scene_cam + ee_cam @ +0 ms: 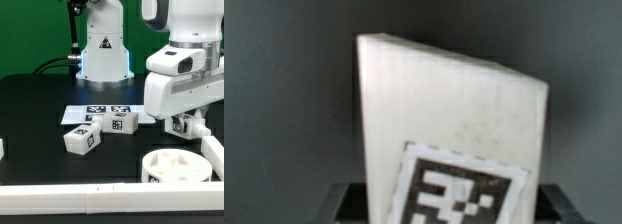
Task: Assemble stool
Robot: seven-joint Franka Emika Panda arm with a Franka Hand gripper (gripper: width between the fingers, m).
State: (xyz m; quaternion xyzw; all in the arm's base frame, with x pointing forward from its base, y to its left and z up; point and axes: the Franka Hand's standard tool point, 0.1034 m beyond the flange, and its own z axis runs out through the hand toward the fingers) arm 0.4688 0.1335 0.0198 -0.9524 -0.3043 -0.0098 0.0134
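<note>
Exterior camera faces the arm [185, 75] across the table [40, 110]; wrist camera hugs a leg [446, 110].

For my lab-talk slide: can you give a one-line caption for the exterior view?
The claw grips one tagged stool leg near the round seat, two more legs lying loose beside the marker board.

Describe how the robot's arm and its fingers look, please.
The arm is glossy white with rounded, bulky shells and dark joint gaps. Its base bears a small dark triangular mark and glows bluish. Black cables run beside it. The fingers are dark.

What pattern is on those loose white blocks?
Black-and-white square tags on the legs; exterior view shows best.
</note>
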